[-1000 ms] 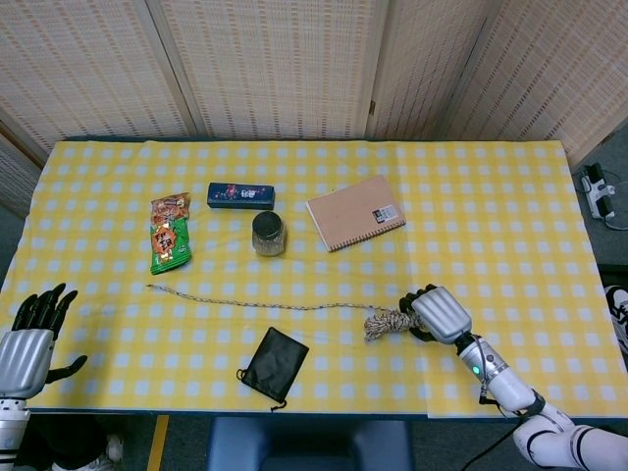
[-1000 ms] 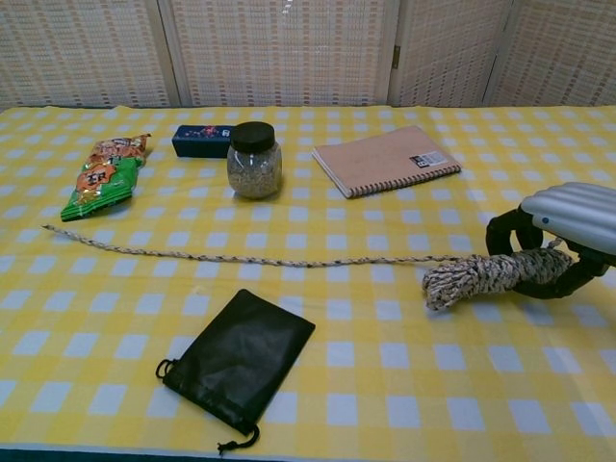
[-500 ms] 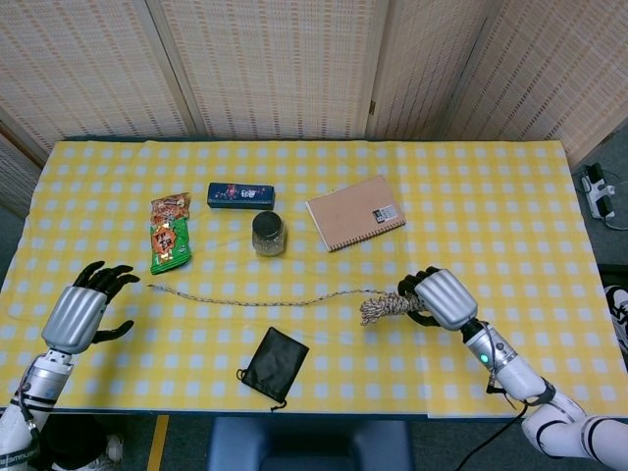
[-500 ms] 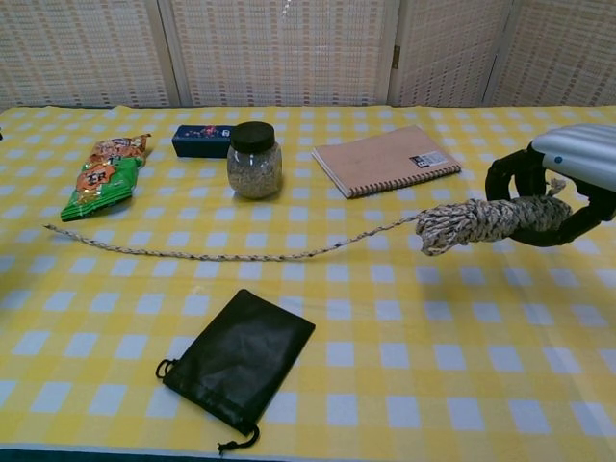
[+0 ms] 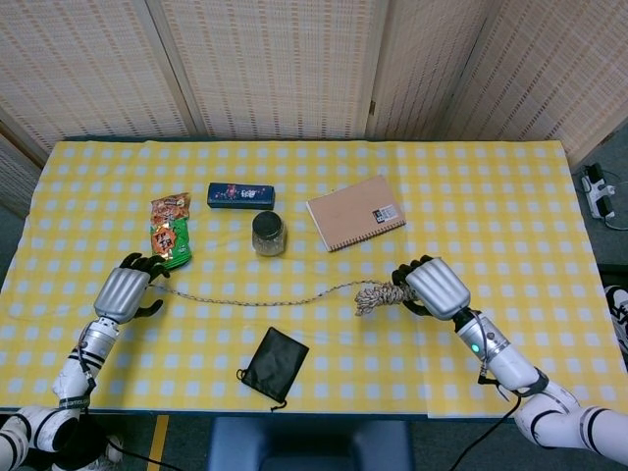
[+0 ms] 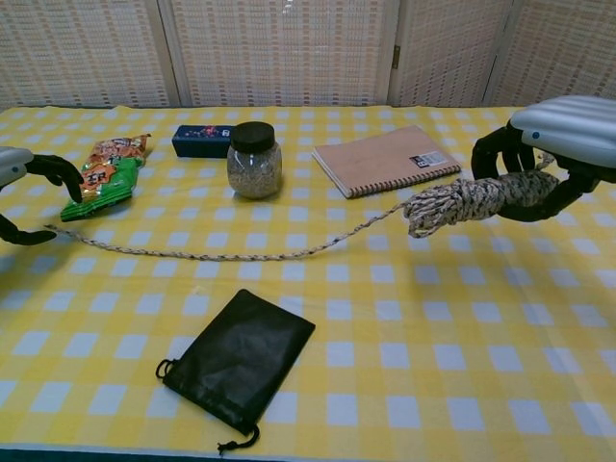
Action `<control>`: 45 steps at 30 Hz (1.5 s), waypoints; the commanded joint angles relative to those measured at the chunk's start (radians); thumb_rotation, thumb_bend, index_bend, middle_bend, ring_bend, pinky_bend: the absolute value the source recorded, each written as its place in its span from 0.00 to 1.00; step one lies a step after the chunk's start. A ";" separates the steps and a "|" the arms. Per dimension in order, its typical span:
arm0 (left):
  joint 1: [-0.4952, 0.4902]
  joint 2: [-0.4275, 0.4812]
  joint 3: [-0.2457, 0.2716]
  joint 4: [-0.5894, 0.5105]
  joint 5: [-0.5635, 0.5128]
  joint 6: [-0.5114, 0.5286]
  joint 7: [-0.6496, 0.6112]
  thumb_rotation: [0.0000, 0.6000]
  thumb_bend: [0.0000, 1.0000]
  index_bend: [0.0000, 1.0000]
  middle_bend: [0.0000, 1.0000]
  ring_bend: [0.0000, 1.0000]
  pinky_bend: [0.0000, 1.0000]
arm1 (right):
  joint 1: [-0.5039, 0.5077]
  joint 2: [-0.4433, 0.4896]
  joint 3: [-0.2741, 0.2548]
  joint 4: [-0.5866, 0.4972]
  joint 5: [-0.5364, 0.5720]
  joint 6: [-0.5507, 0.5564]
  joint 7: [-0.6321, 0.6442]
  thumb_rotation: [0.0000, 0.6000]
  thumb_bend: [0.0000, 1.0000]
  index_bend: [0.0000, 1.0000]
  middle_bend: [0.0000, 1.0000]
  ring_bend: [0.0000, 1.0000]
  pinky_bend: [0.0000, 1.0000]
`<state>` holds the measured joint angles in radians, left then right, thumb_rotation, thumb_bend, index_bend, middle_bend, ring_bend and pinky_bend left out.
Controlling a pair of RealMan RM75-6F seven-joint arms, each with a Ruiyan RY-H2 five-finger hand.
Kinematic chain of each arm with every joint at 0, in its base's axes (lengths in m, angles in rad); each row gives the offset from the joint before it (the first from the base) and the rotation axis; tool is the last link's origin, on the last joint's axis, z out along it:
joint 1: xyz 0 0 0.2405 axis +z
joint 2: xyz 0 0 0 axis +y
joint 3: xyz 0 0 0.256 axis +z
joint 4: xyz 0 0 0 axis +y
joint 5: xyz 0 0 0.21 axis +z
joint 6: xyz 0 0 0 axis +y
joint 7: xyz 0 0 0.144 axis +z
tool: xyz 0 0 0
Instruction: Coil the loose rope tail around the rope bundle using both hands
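Now right hand [image 5: 433, 287] grips rope bundle [image 6: 469, 201], lifted at table's 4 o'clock | left hand [image 5: 126, 290] open over tail [image 5: 255, 296] end, 8 o'clock | chest view alone shows the lift.

The right hand [image 5: 433, 287] reaches in from five o'clock with fingers [image 6: 491, 154] curled closed, the left hand [image 5: 126, 291] from seven o'clock, fingers spread.
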<state>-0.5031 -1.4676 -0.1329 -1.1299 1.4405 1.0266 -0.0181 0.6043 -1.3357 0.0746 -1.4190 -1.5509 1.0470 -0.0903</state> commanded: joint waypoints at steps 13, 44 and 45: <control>-0.028 -0.106 0.022 0.151 -0.031 -0.017 -0.010 1.00 0.40 0.45 0.17 0.12 0.04 | 0.030 0.009 0.036 -0.032 0.083 -0.045 -0.083 1.00 0.56 0.72 0.61 0.58 0.48; -0.063 -0.185 0.042 0.237 -0.031 -0.020 -0.001 1.00 0.44 0.54 0.05 0.00 0.00 | 0.026 -0.002 0.019 -0.009 0.105 -0.039 -0.077 1.00 0.56 0.73 0.61 0.58 0.48; -0.064 -0.186 0.043 0.240 -0.032 -0.022 -0.001 1.00 0.44 0.54 0.05 0.00 0.00 | 0.026 -0.002 0.019 -0.009 0.107 -0.040 -0.078 1.00 0.56 0.73 0.61 0.59 0.48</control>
<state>-0.5665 -1.6530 -0.0903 -0.8908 1.4090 1.0058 -0.0186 0.6306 -1.3379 0.0938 -1.4285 -1.4441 1.0071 -0.1679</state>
